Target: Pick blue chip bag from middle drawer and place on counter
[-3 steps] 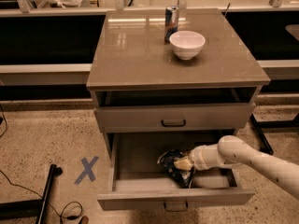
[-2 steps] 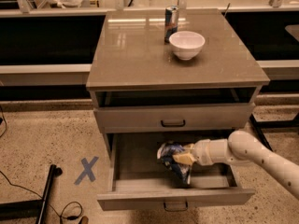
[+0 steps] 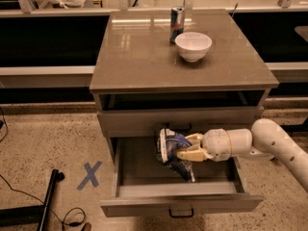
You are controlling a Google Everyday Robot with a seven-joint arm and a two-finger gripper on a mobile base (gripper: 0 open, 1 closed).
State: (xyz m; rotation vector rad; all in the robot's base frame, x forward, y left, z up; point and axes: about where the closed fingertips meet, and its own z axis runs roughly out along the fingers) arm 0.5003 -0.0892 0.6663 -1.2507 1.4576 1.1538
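The blue chip bag (image 3: 172, 151), crinkled dark-blue foil with white markings, hangs in my gripper (image 3: 188, 147) above the floor of the open middle drawer (image 3: 139, 166), close under the front of the drawer above. The gripper's cream fingers (image 3: 191, 154) are shut on the bag's right side. My white arm (image 3: 269, 143) reaches in from the right. The glossy grey-brown counter (image 3: 139, 57) tops the cabinet, above and behind the gripper.
A white bowl (image 3: 193, 46) and a slim blue-silver drink can (image 3: 177, 24) stand at the back right of the counter. The upper drawer (image 3: 144, 120) is shut. A blue tape X (image 3: 90, 174) and a black pole (image 3: 48, 201) lie on the floor at left.
My gripper has lifted the blue chip bag up off the drawer floor and moved it a little left, toward the upper drawer's front.
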